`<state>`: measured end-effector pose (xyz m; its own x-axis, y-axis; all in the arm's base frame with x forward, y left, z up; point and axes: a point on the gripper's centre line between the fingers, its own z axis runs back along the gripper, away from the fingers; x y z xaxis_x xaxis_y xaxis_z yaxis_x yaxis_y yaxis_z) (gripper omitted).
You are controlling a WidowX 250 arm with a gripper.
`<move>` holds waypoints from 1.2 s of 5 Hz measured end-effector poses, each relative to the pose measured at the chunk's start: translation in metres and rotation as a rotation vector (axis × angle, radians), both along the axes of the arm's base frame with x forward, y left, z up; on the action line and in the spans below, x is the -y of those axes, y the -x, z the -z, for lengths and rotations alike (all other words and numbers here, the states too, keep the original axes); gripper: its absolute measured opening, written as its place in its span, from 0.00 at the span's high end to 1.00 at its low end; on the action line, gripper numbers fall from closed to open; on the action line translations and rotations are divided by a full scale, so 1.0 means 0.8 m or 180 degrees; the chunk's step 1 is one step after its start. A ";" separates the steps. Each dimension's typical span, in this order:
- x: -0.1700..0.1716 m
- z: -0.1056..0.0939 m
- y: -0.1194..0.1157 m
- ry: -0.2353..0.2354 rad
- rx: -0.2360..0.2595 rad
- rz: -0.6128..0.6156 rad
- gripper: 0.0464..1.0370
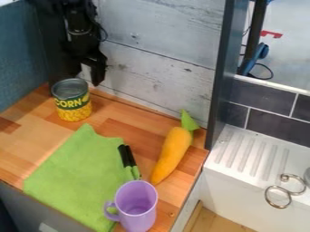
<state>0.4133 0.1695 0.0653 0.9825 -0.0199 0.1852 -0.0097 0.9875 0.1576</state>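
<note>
Nearest me, a lilac mug (135, 207) stands upright at the right side of a green cloth (75, 170). Past it, two black handles (126, 155) lie beside the orange toy carrot (172, 154) on the wooden worktop (121, 115). Farther back, the corn can (73, 102) stands upright near the claw (91, 78), which is spread wide.
</note>
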 end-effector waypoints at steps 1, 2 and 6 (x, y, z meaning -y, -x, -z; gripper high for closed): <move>-0.009 0.021 0.016 0.0097 -0.0020 -0.0059 0.04; -0.014 0.034 0.038 0.0153 -0.0107 -0.0081 0.04; -0.031 0.020 0.130 0.0457 -0.0589 -0.0242 0.04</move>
<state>0.3090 0.1942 0.0492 0.9976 0.0691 -0.0026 -0.0690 0.9974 0.0216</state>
